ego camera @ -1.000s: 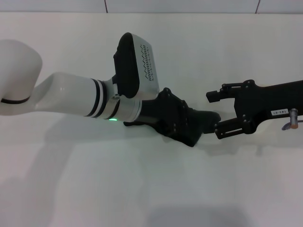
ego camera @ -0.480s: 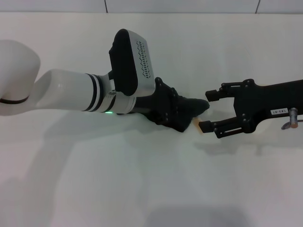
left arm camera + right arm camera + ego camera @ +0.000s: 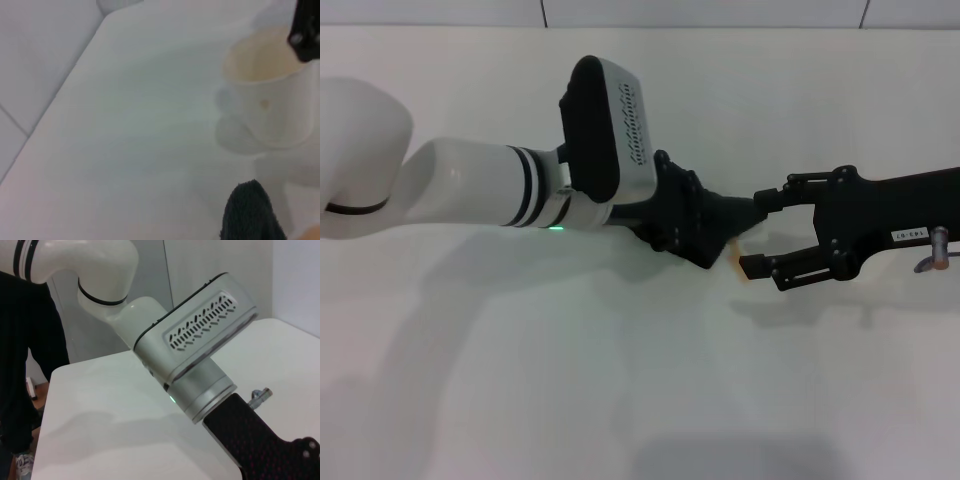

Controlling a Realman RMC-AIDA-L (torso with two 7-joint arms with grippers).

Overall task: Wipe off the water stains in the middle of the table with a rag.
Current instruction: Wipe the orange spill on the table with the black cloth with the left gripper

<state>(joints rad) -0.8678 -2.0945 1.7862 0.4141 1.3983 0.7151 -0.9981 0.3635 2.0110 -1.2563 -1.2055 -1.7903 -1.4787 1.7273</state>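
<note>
My left gripper (image 3: 708,232) is shut on the black rag (image 3: 740,220) and presses it on the white table (image 3: 620,380) near the middle. The rag's edge also shows in the left wrist view (image 3: 250,215). An orange-tan water stain (image 3: 738,260) shows just beside the rag, by the near finger of my right gripper (image 3: 762,232). A sliver of the stain shows in the left wrist view (image 3: 311,233). My right gripper is open, its fingers spread wide, facing the rag from the right.
A cream paper cup (image 3: 267,95) stands on the table in the left wrist view, a black finger (image 3: 305,27) of the right gripper at its rim. The right wrist view shows my left arm's silver wrist housing (image 3: 197,352). A wall borders the table's far edge.
My left gripper has dragged the rag away from the front and a little to the left. The orange-tan stain, covered one second ago, now shows beside the rag. The right gripper has barely moved.
</note>
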